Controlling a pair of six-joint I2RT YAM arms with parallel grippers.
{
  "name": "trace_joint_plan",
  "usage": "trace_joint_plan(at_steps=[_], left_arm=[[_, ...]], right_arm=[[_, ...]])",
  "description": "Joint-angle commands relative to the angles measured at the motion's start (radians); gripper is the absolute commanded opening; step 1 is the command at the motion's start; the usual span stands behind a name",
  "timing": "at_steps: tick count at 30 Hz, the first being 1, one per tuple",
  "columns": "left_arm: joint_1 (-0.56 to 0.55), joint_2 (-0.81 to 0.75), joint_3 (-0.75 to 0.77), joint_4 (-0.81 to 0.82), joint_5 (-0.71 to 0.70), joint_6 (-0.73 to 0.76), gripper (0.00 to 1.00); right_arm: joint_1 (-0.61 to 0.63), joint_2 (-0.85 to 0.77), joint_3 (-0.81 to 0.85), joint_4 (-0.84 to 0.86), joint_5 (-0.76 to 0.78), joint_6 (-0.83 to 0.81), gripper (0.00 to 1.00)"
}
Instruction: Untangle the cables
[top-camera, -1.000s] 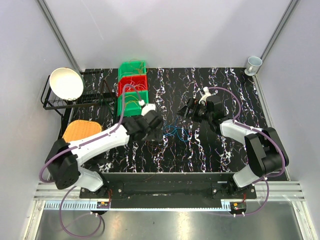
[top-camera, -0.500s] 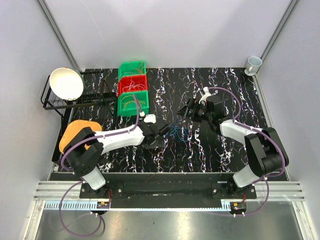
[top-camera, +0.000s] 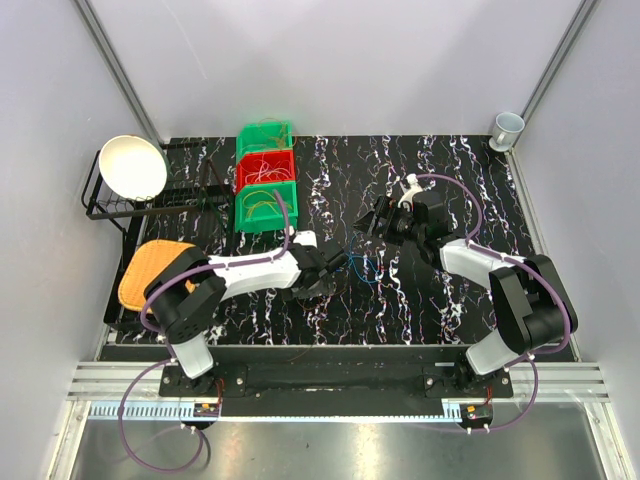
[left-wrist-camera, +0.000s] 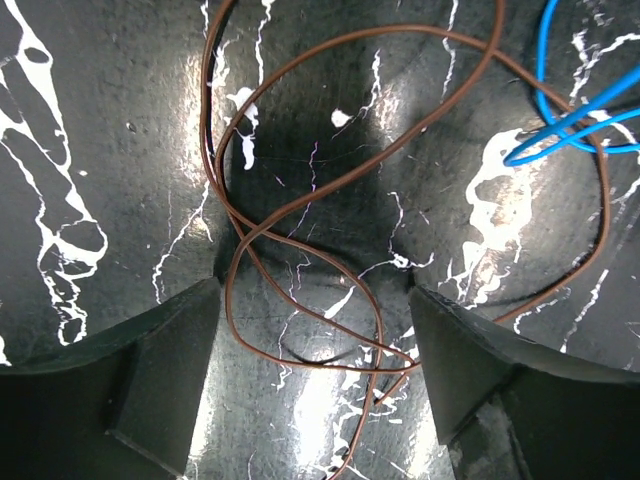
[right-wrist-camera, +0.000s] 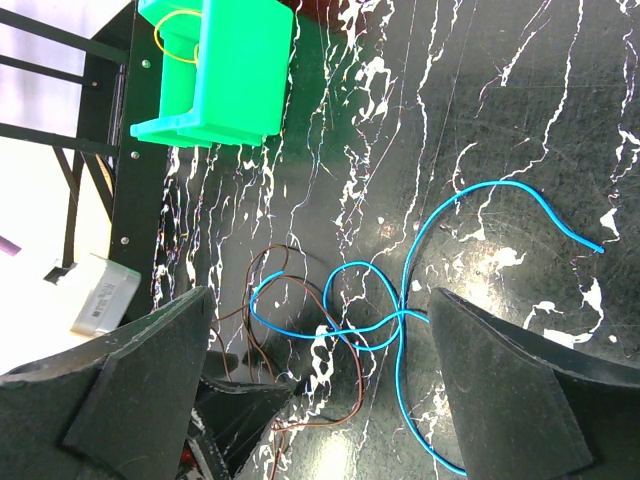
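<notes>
Bowl (top-camera: 133, 167) on rack (top-camera: 172, 204), cup (top-camera: 507, 127)

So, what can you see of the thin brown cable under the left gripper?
The thin brown cable is a slack wire lying on the black marbled table in loops that cross themselves. It lies between the open fingers of the left gripper, not gripped. A thin blue cable crosses one edge.

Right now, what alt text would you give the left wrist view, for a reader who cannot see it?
A thin brown wire lies in tangled loops on a black marbled table, between the open fingers of the left tool. A blue wire crosses it at the upper right.
</notes>
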Motion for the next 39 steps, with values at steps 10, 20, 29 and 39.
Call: trace_joint_plan(at_steps=[10, 20, 29, 39], left_arm=[[-0.025, 0.005, -0.020, 0.013, -0.006, -0.051, 0.48], [-0.037, 0.022, -0.046, 0.013, -0.016, -0.054, 0.00], [-0.039, -0.046, -0.055, -0.034, -0.068, -0.009, 0.00], [-0.022, -0.260, 0.011, -0.193, -0.156, 0.081, 0.00]], right_arm=[[-0.004, -0.026, 0.021, 0.024, -0.023, -0.002, 0.94], [-0.004, -0.017, 0.023, 0.021, -0.018, -0.003, 0.94], [-0.004, -0.011, 0.026, 0.018, -0.010, -0.006, 0.94], [-0.004, -0.009, 0.026, 0.014, -0.004, -0.005, 0.94]])
